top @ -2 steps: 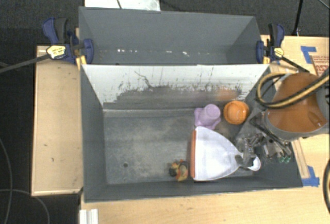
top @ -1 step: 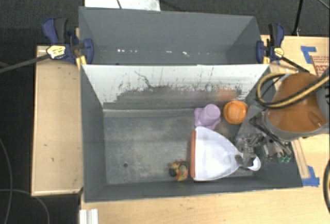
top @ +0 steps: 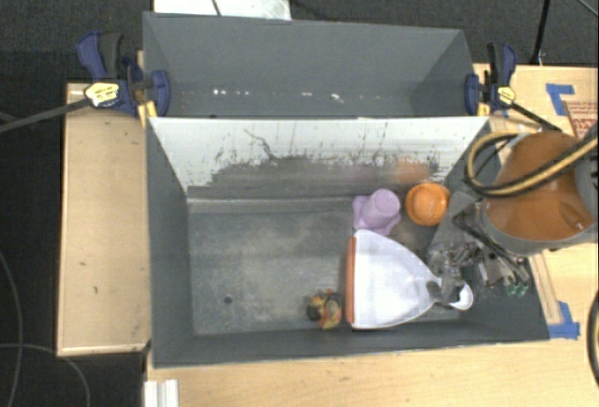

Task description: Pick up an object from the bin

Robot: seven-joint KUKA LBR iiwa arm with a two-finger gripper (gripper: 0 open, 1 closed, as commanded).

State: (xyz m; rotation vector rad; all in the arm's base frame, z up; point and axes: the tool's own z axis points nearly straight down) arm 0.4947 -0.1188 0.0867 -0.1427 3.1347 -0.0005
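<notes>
White fan-shaped piece (top: 386,291), orange-edged, flat on bin (top: 253,255) floor at right; end effector (top: 452,280) low at its right tip, opening impossible to tell. Apparently not lifted yet; grasp and lift left

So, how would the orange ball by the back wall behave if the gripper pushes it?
The orange ball looks round and smooth, so it would probably roll, perhaps against the purple object close beside it. It seems small, so probably light.
</notes>
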